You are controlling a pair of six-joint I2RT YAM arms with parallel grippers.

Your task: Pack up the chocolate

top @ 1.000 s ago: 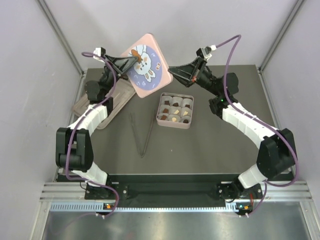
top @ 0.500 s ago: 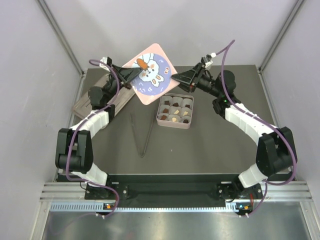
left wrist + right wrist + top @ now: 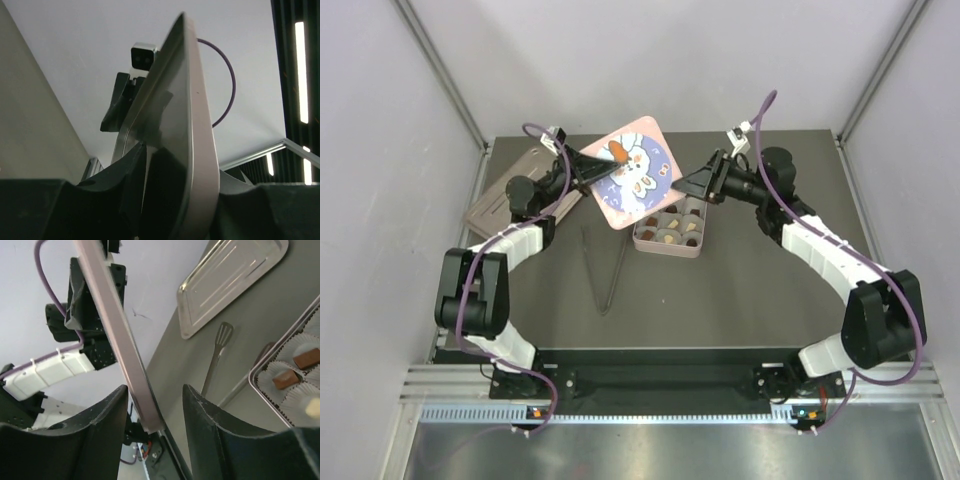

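Left jaws clamped on bunny lid (image 3: 638,178) – right jaws apart, astride its 3 o'clock edge. I'd level it, square over tin (image 3: 668,253) – lower slow.

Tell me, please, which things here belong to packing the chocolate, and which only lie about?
For the job: chocolate; square tin; pink lid, held by the left end effector.
Lying about: tongs; metal tray.
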